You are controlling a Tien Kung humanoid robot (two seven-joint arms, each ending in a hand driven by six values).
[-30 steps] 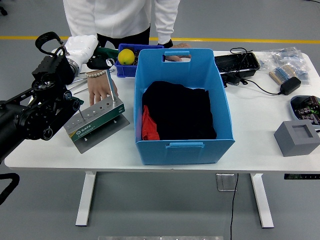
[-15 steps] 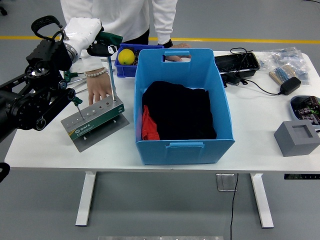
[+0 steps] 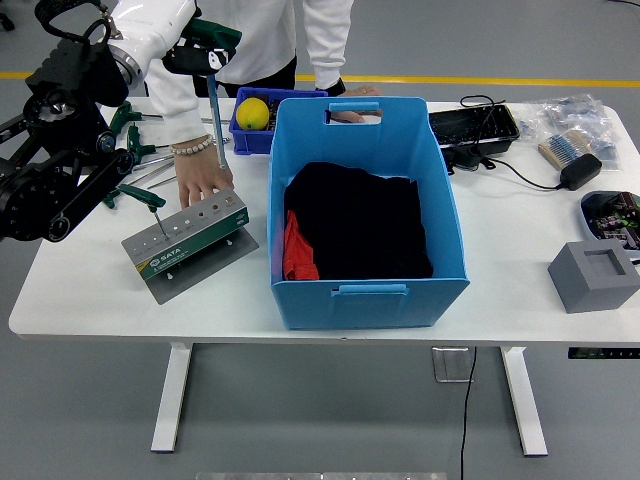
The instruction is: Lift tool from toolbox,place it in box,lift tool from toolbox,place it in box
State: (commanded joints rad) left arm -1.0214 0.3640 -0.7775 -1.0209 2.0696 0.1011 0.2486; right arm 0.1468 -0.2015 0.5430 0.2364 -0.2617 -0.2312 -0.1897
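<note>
My left hand (image 3: 190,45), white on a black arm, is shut on the dark green T-handle of a long hex key (image 3: 214,110), held high at the upper left. The key's shaft hangs down, and its tip ends just above the grey-green tool stand (image 3: 190,240). A person's hand (image 3: 198,180) presses on the stand's back edge. Another green-handled key (image 3: 140,196) stands in the stand's left end. The blue box (image 3: 365,290) sits to the right of the stand, with black cloth (image 3: 360,220) and something red inside. The person's other hand rests at the box's far rim.
More green-handled tools (image 3: 127,120) lie behind the stand. A small blue bin with a yellow ball (image 3: 252,112) stands behind the box. At the right are a black tray (image 3: 473,125), a power adapter (image 3: 580,170), a bag of parts (image 3: 575,112) and a grey block (image 3: 594,275).
My left arm has risen and pulled the hex key straight up out of the stand's right end. The person's hand stayed on the stand.
</note>
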